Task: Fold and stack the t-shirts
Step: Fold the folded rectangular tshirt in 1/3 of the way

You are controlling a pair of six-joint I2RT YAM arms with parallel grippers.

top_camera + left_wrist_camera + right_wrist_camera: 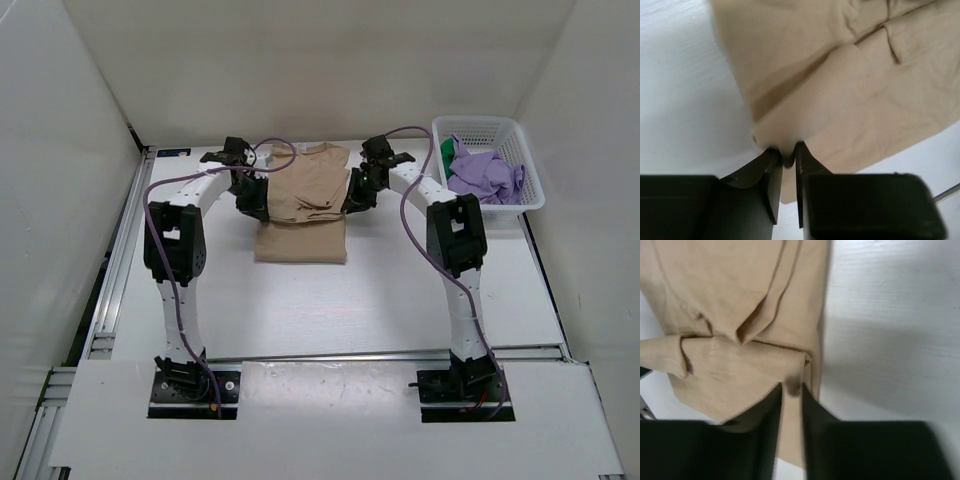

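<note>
Now, purple t-shirt [487, 176] and green t-shirt [447, 151] in white basket [486, 123].

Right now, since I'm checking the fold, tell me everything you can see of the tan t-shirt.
The tan t-shirt is soft, matte cloth, partly folded into a rough rectangle with creased, overlapping layers, lying flat on the white table. The left gripper pinches its left edge; the right gripper sits at its right edge, grip unclear.

Mostly hidden: bright green cloth t-shirt [447, 150], behind crumpled light purple cloth t-shirt [487, 175]. Cut off by wrist-view edges: tan cloth t-shirt [730, 300]. Blurred: right tool [791, 387] tips; perhaps pinching tan cloth.
</note>
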